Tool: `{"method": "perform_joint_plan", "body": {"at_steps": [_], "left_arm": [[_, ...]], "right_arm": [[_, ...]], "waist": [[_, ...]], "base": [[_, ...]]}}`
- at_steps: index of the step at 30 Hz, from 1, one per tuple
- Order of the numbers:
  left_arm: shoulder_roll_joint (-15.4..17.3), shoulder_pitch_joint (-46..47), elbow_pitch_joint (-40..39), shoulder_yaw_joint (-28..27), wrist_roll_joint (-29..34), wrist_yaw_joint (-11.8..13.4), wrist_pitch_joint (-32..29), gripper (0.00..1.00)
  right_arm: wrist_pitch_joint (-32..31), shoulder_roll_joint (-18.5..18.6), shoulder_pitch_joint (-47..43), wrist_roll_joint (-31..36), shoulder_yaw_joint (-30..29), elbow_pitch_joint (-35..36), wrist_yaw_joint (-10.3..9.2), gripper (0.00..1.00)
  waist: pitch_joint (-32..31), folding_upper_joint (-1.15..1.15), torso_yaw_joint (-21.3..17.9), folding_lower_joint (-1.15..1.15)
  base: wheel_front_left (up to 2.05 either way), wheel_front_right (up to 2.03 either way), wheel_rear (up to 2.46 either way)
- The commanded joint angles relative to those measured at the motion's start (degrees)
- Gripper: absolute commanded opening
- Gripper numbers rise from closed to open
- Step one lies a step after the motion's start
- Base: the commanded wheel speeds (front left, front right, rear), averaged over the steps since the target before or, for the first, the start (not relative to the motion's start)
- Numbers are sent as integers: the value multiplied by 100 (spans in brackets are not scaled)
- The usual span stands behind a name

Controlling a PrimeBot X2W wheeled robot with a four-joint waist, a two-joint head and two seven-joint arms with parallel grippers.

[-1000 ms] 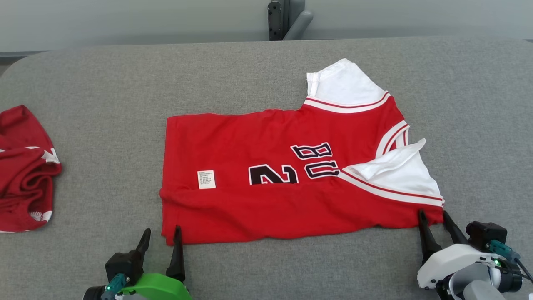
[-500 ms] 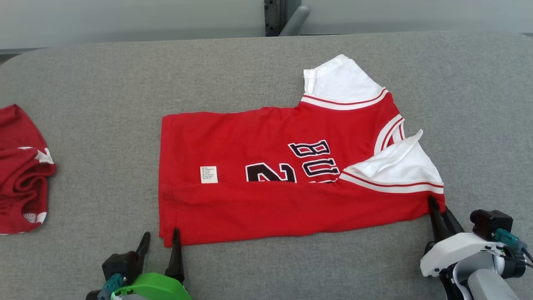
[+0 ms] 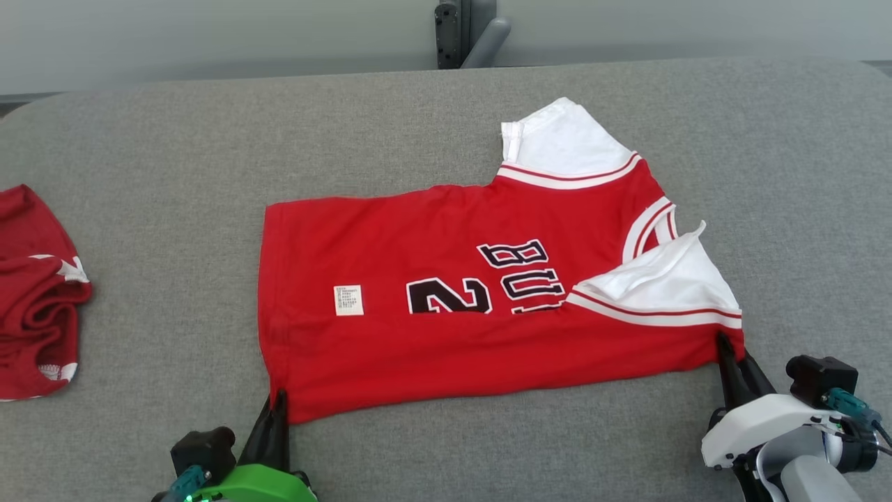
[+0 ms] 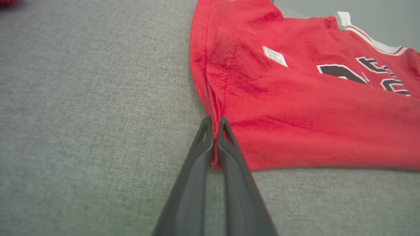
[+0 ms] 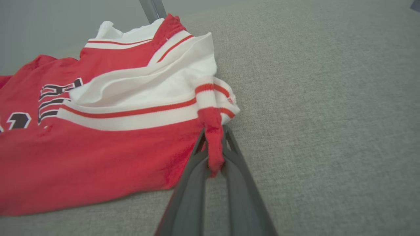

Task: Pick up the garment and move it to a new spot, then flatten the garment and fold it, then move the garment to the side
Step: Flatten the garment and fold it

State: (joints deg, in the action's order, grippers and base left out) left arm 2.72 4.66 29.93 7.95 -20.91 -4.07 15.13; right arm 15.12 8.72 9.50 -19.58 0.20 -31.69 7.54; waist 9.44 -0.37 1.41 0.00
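A red jersey [image 3: 446,328] with white sleeves and black lettering lies spread across the grey table, its near long edge folded over. My left gripper [image 3: 279,401] is shut on the jersey's near left hem corner [image 4: 215,131]. At the near right corner, below the white sleeve [image 3: 662,282], my right gripper [image 3: 732,348] is shut on the jersey's red edge [image 5: 213,144]. In the right wrist view the pinched cloth bunches between the fingers [image 5: 197,164]. The jersey's body [image 4: 311,108] lies flat on the table beyond the left fingers [image 4: 200,154].
A second crumpled red garment [image 3: 35,293] lies at the table's left edge. A dark post [image 3: 453,31] stands beyond the table's far edge. Bare grey table surface [image 3: 174,174] surrounds the jersey on all sides.
The left gripper closed on the hem corner, having stood open around it before. The right gripper, shut half a second ago, holds its corner. The folded near edge has opened slightly, showing more lettering.
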Motion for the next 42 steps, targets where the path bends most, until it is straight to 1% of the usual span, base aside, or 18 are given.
{"method": "perform_joint_plan", "body": {"at_steps": [1, 9, 14, 18, 19, 20, 21, 24, 27, 30, 35, 39, 42], "left_arm": [[32, -126, 9, -29, 52, -28, 1, 0], [38, -662, 297, -279, 140, -57, 1, 0], [44, -937, 473, -444, 207, -55, 1, 0], [44, -1056, 540, -526, 266, -70, 1, 0], [44, -1058, 543, -537, 282, -76, 1, 33], [44, -1055, 538, -546, 304, -75, 1, 97], [43, -1043, 537, -545, 326, -71, 1, 100], [30, -915, 390, -496, 431, -30, 2, 100], [32, -840, 62, -480, 584, 60, 1, 100], [31, -810, -147, -418, 679, 122, 1, 100], [32, -761, -233, -306, 680, 134, 1, 100], [32, -614, -355, -249, 684, 145, 1, 100], [32, -347, -317, -246, 727, 130, 1, 100]], "right_arm": [[4, 9, -100, 33, -36, -35, -10, 0], [4, -43, -625, 14, -59, -156, -11, 0], [4, -71, -1043, -34, -19, -117, -13, 0], [7, -83, -1298, -109, 40, -63, -14, 0], [10, -85, -1334, -127, 27, -43, -14, 0], [10, -84, -1360, -144, 15, -31, -14, 93], [10, -82, -1361, -144, 6, -30, -14, 100], [10, -79, -1209, 33, -82, 177, -9, 100], [10, -101, -1146, 238, -175, 560, -9, 100], [10, -120, -1147, 413, 79, 887, -9, 100], [10, -114, -1236, 417, 566, 1034, -9, 100], [10, -146, -1070, 345, 740, 1179, -9, 100], [10, -134, -800, 338, 713, 1176, -9, 100]], "waist": [[-166, 37, 5, 0], [-852, 37, -23, 0], [-1044, 37, -68, 0], [-1073, 37, -78, 0], [-1060, 37, -79, 0], [-1037, 37, -77, 0], [-1015, 37, -74, 0], [-924, 37, -48, 0], [-856, 37, -6, 0], [-801, 37, 44, 0], [-811, 37, 74, 0], [-736, 37, 68, 0], [-556, 37, 63, 0]], "base": [[0, 0, 0], [0, 0, 0], [0, 0, 0], [0, 0, 0], [0, 0, 0], [0, 0, 0], [0, 0, 0], [0, 0, 0], [0, 0, 0], [0, 0, 0], [0, 0, 0], [0, 0, 0], [0, 0, 0]]}}
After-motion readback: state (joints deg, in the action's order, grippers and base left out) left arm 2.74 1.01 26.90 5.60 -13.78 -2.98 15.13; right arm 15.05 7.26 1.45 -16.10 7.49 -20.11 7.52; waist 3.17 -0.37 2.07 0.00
